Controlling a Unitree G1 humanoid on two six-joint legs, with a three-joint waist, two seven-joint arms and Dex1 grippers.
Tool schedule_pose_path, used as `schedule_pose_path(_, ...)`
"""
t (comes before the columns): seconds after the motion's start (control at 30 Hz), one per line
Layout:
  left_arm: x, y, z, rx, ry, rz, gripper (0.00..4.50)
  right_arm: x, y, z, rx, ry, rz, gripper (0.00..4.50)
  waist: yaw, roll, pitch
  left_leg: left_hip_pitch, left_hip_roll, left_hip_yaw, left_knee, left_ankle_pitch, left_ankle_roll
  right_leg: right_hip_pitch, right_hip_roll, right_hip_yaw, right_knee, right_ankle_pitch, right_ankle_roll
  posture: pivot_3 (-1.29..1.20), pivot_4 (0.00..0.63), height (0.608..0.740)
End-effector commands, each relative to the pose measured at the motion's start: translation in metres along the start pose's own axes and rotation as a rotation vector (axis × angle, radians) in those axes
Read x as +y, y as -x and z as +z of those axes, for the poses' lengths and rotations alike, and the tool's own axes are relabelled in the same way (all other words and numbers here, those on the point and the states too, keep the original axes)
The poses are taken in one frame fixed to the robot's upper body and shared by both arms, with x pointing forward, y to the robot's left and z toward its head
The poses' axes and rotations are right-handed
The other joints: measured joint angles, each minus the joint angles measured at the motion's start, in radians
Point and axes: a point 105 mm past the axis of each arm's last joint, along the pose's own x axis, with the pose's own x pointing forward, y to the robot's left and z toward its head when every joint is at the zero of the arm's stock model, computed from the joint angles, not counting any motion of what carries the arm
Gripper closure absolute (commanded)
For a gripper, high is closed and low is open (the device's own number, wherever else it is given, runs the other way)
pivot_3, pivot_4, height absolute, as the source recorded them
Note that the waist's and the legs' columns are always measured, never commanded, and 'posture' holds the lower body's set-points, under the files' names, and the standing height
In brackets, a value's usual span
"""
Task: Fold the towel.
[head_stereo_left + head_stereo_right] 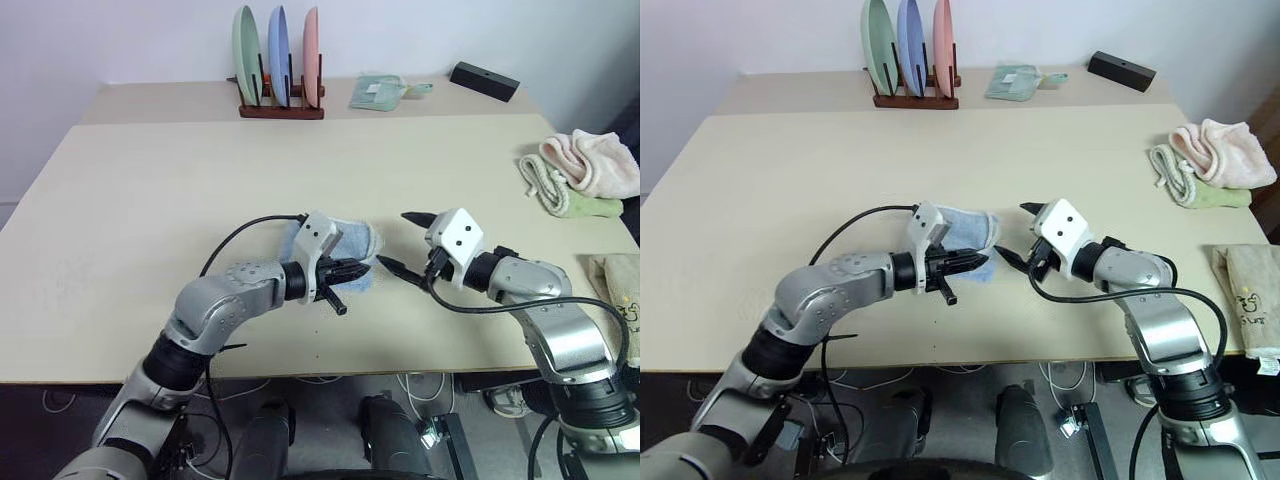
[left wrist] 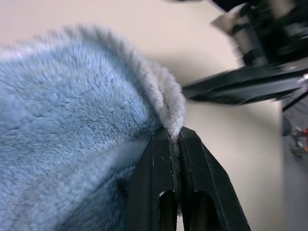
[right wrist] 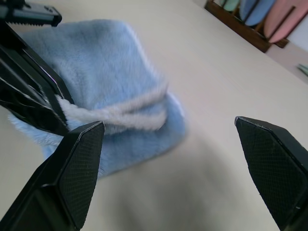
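Observation:
The light blue towel (image 1: 357, 240) lies bunched on the table (image 1: 140, 200), near its front edge at the middle. My left gripper (image 1: 358, 270) is shut on the towel's pale edge trim (image 2: 168, 103), lifting that edge over the rest of the cloth (image 2: 72, 120). The arm hides part of the towel from above. Just to the right, my right gripper (image 1: 398, 240) stands open, its fingers pointing at the towel (image 3: 96, 62) with nothing between them. One of its fingers (image 2: 240, 86) sits close to the pinched edge without touching it.
A wooden rack with three upright plates (image 1: 280, 60) stands at the back, with a mint-green dustpan (image 1: 378, 90) and a black box (image 1: 484, 80) to its right. Pink-and-cream towels (image 1: 590, 165) lie at the right edge, a cloth bag (image 1: 615, 285) nearer me.

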Motion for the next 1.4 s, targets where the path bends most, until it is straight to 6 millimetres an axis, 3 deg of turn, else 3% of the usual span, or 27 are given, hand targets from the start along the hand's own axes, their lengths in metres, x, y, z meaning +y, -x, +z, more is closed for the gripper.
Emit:
schedule_pose_path(0.03,0.002,0.001,0.008,-0.031,0.003,0.002,4.44,-0.009,0.008,0.007,-0.017,0.046,-0.044,0.06,-0.001,0.0,0.0,0.0,0.0,0.0,0.0,0.0,0.0,0.0,0.0,0.0,0.0,0.0,0.0,0.0,0.15,0.74)
schedule_pose_path(0.07,0.002,0.002,0.008,-0.04,0.019,-0.007,4.44,-0.009,0.008,0.006,-0.014,0.047,-0.046,0.06,-0.002,0.0,0.0,0.0,0.0,0.0,0.0,0.0,0.0,0.0,0.0,0.0,0.0,0.0,0.0,0.0,0.15,0.74)
schedule_pose_path(0.1,0.001,0.003,0.009,-0.05,0.033,-0.019,3.88,-0.009,0.008,0.005,-0.012,0.048,-0.048,0.06,-0.003,0.0,0.0,0.0,0.0,0.0,0.0,0.0,0.0,0.0,0.0,0.0,0.0,0.0,0.0,0.0,0.15,0.74)
schedule_pose_path(0.13,-0.001,0.005,0.011,-0.062,0.038,-0.033,3.67,-0.01,0.008,0.005,-0.011,0.05,-0.048,0.06,-0.003,0.0,0.0,0.0,0.0,0.0,0.0,0.0,0.0,0.0,0.0,0.0,0.0,0.0,0.0,0.0,0.15,0.74)
schedule_pose_path(0.33,0.006,0.031,0.036,-0.187,0.071,-0.023,0.76,-0.015,0.009,0.004,-0.003,0.064,-0.055,0.06,-0.002,0.0,0.0,0.0,0.0,0.0,0.0,0.0,0.0,0.0,0.0,0.0,0.0,0.0,0.0,0.0,0.15,0.74)
schedule_pose_path(0.47,0.019,0.065,0.049,-0.259,0.044,0.024,0.76,-0.02,0.015,0.004,0.005,0.068,-0.059,0.06,-0.004,0.0,0.0,0.001,0.0,0.0,0.0,0.0,0.0,0.0,0.0,0.0,0.001,0.0,0.0,0.0,0.15,0.74)
schedule_pose_path(0.5,0.025,0.074,0.053,-0.28,0.028,0.054,0.73,-0.022,0.017,0.005,0.003,0.062,-0.058,0.31,-0.003,0.0,0.0,0.0,0.0,0.0,0.0,0.0,0.0,0.0,0.0,0.0,0.001,0.0,0.0,0.0,0.15,0.74)
schedule_pose_path(0.57,0.042,0.087,0.06,-0.315,0.015,0.149,1.29,-0.022,0.019,0.009,-0.014,0.031,-0.046,0.83,-0.001,0.0,0.0,0.0,0.0,0.0,0.0,0.0,0.0,0.0,0.0,0.0,0.001,0.0,0.0,0.0,0.15,0.74)
schedule_pose_path(0.63,0.054,0.094,0.06,-0.293,-0.078,0.23,2.07,-0.019,0.016,0.021,-0.064,-0.015,-0.031,1.82,0.0,0.0,0.0,0.0,0.0,0.0,0.0,0.0,0.0,0.0,0.0,0.0,0.001,0.0,0.0,0.0,0.15,0.74)
schedule_pose_path(0.77,0.054,0.08,0.057,-0.264,-0.171,0.243,4.05,0.0,-0.005,0.049,-0.19,-0.148,0.032,3.82,-0.001,0.0,0.0,0.0,0.0,0.0,0.0,0.0,0.0,0.0,0.0,0.0,0.0,0.0,0.0,0.0,0.15,0.74)
schedule_pose_path(0.8,0.051,0.073,0.053,-0.259,-0.181,0.227,4.08,0.006,-0.014,0.051,-0.197,-0.189,0.04,4.27,-0.001,0.0,0.0,0.0,0.0,0.0,0.0,0.0,0.0,0.0,0.0,0.0,0.0,0.0,0.0,0.0,0.15,0.74)
schedule_pose_path(0.83,0.049,0.067,0.05,-0.253,-0.193,0.213,4.08,0.012,-0.022,0.052,-0.189,-0.217,0.051,4.45,-0.001,0.0,0.0,0.0,0.0,0.0,0.0,0.0,0.0,0.0,0.0,0.0,0.0,0.0,0.0,0.0,0.15,0.74)
schedule_pose_path(0.93,0.052,0.05,0.034,-0.219,-0.171,0.215,4.08,0.029,-0.048,0.041,-0.13,-0.271,0.067,4.45,-0.001,0.0,0.0,0.0,0.0,0.0,0.0,0.0,0.0,0.0,0.0,0.0,0.001,0.0,0.0,0.0,0.15,0.74)
schedule_pose_path(1.03,0.062,0.036,0.009,-0.168,-0.119,0.247,4.08,0.049,-0.067,0.014,-0.034,-0.298,0.081,4.45,-0.001,0.0,0.0,0.0,0.0,0.0,0.0,0.0,0.0,-0.001,0.0,0.0,0.001,0.0,0.0,0.0,0.15,0.74)
schedule_pose_path(1.23,0.082,0.027,-0.025,-0.128,-0.055,0.322,4.08,0.063,-0.072,-0.046,0.149,-0.285,0.053,4.45,-0.002,0.001,-0.001,0.0,0.0,0.0,0.001,0.0,0.0,-0.001,0.0,0.0,0.001,0.002,0.004,0.0,0.15,0.74)
schedule_pose_path(1.33,0.084,0.027,-0.032,-0.142,-0.044,0.333,4.08,0.065,-0.068,-0.055,0.167,-0.258,0.051,4.45,-0.001,0.001,-0.003,0.003,0.0,0.0,0.001,0.0,0.0,0.002,0.0,0.0,0.001,0.002,0.004,0.0,0.15,0.74)
schedule_pose_path(1.4,0.084,0.03,-0.028,-0.179,-0.027,0.336,4.08,0.058,-0.065,-0.048,0.131,-0.26,0.027,4.45,-0.001,0.001,-0.004,0.003,0.0,0.0,0.001,0.0,0.0,0.003,0.0,0.0,0.001,0.002,0.004,0.0,0.15,0.74)
